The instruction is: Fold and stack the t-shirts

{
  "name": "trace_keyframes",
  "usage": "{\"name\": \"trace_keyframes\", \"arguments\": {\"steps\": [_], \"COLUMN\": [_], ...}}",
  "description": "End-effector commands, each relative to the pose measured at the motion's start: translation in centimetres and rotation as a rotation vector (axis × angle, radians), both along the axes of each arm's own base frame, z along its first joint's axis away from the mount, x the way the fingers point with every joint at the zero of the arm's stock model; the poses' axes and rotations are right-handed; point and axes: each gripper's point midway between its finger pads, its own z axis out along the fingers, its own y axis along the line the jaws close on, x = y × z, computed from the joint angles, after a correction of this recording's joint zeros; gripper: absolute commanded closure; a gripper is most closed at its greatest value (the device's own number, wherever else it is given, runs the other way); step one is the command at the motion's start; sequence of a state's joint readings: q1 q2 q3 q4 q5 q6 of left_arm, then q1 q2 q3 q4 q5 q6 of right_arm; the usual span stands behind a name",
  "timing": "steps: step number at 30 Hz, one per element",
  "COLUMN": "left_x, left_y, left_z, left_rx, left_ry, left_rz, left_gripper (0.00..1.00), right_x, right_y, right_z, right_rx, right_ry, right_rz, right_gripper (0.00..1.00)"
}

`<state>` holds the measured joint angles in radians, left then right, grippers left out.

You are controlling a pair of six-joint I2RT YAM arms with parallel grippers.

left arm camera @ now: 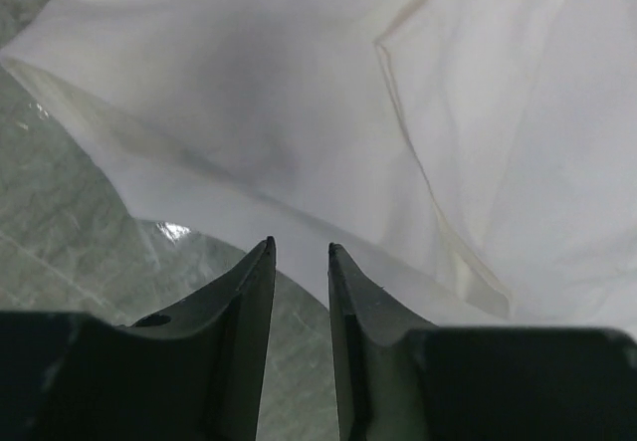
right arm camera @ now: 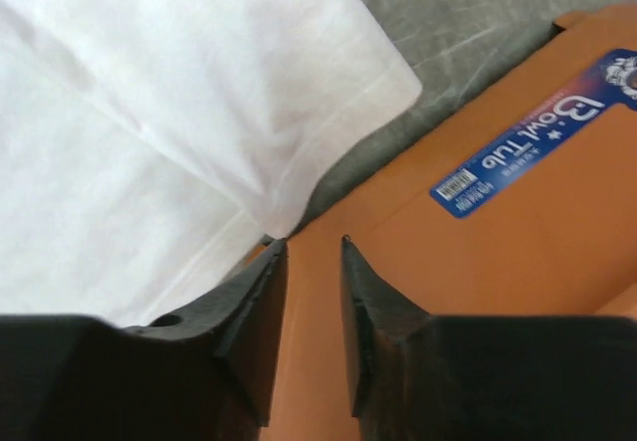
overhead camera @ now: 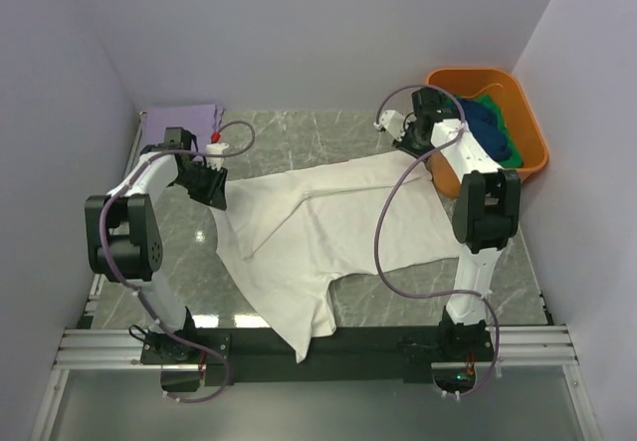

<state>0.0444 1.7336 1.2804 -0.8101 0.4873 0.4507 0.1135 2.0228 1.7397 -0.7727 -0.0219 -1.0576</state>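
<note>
Left jaws stand slightly parted and empty, the white t-shirt (left arm camera: 299, 112) spread just ahead on the table (left arm camera: 60, 242). Right jaws, likewise narrow and empty, have its corner at their left tip and the orange tub (right arm camera: 498, 262) straight ahead.

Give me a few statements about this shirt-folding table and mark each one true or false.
1. The white shirt hangs over the near edge of the table. True.
2. The lavender shirt lies in the orange tub. False: it lies at the table's far left corner. The tub holds a blue shirt and a green shirt.
3. The left claw is clamped on the white shirt. False: its fingers stand apart with nothing between them, at the shirt's edge.
4. The orange tub carries a blue label. True.
</note>
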Motion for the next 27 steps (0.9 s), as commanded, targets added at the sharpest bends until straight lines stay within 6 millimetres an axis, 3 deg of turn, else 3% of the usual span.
{"name": "trace_keyframes", "arguments": {"steps": [1, 5, 11, 17, 22, 23, 27], "left_x": [3.6, 4.5, 3.1, 2.4, 5.2, 5.8, 10.2], "left_y": [0.0, 0.6, 2.4, 7.1, 12.0, 12.9, 14.3], "left_z": [-0.7, -3.1, -6.8, -9.7, -9.4, -9.2, -7.7], "left_rx": [-0.001, 0.037, 0.141, 0.296, 0.395, 0.403, 0.399], "left_ry": [-0.02, 0.027, 0.117, 0.185, 0.144, 0.135, 0.064], "left_rz": [0.121, 0.163, 0.188, 0.227, 0.247, 0.257, 0.246], "left_gripper": [0.67, 0.73, 0.79, 0.88, 0.89, 0.89, 0.88], "right_x": [-2.4, -3.2, -5.3, -8.9, -12.2, -12.9, -15.3], "right_y": [1.4, 2.7, 3.3, 4.2, 6.6, 7.8, 11.2], "right_z": [-2.8, -5.0, -8.4, -10.8, -10.8, -10.9, -10.6], "right_rx": [0.034, 0.019, -0.072, -0.124, -0.09, -0.081, -0.044], "right_ry": [0.152, 0.161, 0.219, 0.313, 0.386, 0.403, 0.459], "right_rz": [-0.077, -0.079, -0.093, -0.076, -0.055, -0.033, 0.014], "right_gripper": [0.66, 0.71, 0.72, 0.73, 0.73, 0.73, 0.72]}}
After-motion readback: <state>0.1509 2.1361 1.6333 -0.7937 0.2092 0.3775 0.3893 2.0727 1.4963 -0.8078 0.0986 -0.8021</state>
